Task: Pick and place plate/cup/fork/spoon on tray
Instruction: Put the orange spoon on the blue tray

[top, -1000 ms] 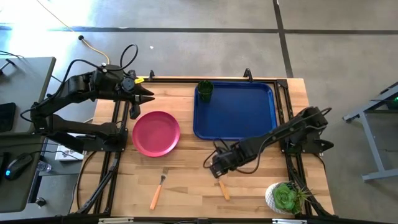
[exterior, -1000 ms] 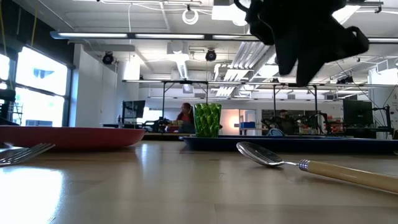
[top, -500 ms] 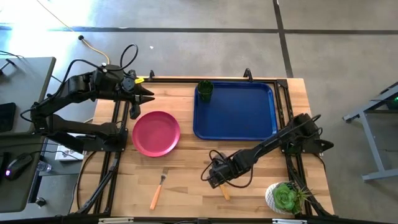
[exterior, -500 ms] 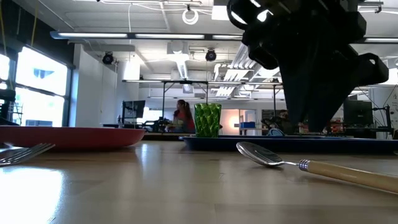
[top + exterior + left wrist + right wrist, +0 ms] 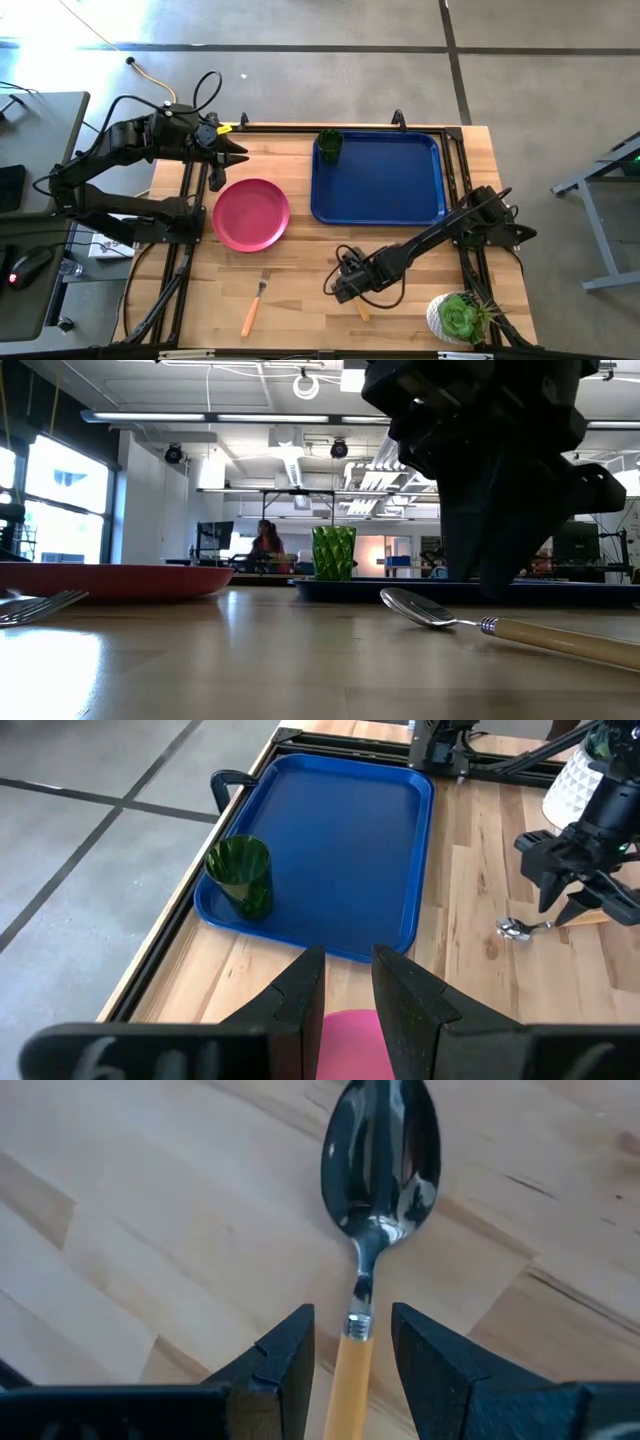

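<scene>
The orange-handled spoon (image 5: 380, 1160) lies flat on the wood near the table's front, its bowl (image 5: 425, 610) toward the far side. My right gripper (image 5: 350, 1348) is low over it, pointing steeply down and open. One finger stands on each side of the handle's bowl end, with a gap on both sides. The fork (image 5: 254, 308) lies to the left of the spoon (image 5: 362, 310). The pink plate (image 5: 251, 214) rests on the table left of the blue tray (image 5: 380, 178). The green cup (image 5: 330, 145) stands upright in the tray's far left corner. My left gripper (image 5: 238, 155) hovers beyond the plate, open by a narrow gap and holding nothing.
A succulent in a white pot (image 5: 460, 318) stands at the near right corner, close to the right arm. Black frame rails run along the table's left, right and far edges. Bare wood lies between the plate, fork and spoon.
My right gripper has come down and toward the table's near edge, and its open fingers now straddle the spoon's handle. The spoon has not moved.
</scene>
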You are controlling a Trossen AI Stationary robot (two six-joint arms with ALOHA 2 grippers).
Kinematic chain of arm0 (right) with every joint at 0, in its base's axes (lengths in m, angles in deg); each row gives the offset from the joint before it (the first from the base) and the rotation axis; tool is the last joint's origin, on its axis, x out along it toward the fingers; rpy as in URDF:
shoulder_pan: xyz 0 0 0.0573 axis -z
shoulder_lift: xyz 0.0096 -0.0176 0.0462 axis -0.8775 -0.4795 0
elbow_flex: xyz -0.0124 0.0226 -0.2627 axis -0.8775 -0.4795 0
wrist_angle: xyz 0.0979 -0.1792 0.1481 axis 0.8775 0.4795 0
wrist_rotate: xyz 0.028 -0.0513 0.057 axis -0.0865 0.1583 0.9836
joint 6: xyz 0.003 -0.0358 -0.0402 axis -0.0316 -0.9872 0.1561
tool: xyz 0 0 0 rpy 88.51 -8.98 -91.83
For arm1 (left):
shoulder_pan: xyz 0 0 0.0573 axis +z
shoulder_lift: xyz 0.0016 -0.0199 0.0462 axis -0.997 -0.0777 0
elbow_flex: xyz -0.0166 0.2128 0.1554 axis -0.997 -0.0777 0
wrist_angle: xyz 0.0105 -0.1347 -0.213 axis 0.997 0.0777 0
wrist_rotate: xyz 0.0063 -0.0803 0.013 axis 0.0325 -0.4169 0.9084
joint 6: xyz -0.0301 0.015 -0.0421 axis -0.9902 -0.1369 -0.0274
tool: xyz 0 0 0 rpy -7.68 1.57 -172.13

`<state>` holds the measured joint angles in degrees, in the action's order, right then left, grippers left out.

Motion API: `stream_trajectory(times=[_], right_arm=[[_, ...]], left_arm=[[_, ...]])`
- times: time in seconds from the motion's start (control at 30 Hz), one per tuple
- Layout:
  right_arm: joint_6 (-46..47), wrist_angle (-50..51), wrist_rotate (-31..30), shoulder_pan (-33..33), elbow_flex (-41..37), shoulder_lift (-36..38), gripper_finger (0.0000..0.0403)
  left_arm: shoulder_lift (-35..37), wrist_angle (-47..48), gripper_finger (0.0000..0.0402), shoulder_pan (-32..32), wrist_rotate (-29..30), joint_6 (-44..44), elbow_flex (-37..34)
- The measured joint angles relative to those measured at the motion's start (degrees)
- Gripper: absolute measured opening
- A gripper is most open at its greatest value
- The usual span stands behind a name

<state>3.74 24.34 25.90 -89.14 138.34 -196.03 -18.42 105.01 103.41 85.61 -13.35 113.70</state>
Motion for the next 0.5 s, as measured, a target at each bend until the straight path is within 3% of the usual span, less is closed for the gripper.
stream_trajectory(times=[0.5], right_arm=[[0.4, -1.3, 1.6, -0.1, 0.2, -4.0, 0.0126]], left_arm=[[0.0, 0.0, 0.0074, 0.0, 0.0, 0.0, 0.0]])
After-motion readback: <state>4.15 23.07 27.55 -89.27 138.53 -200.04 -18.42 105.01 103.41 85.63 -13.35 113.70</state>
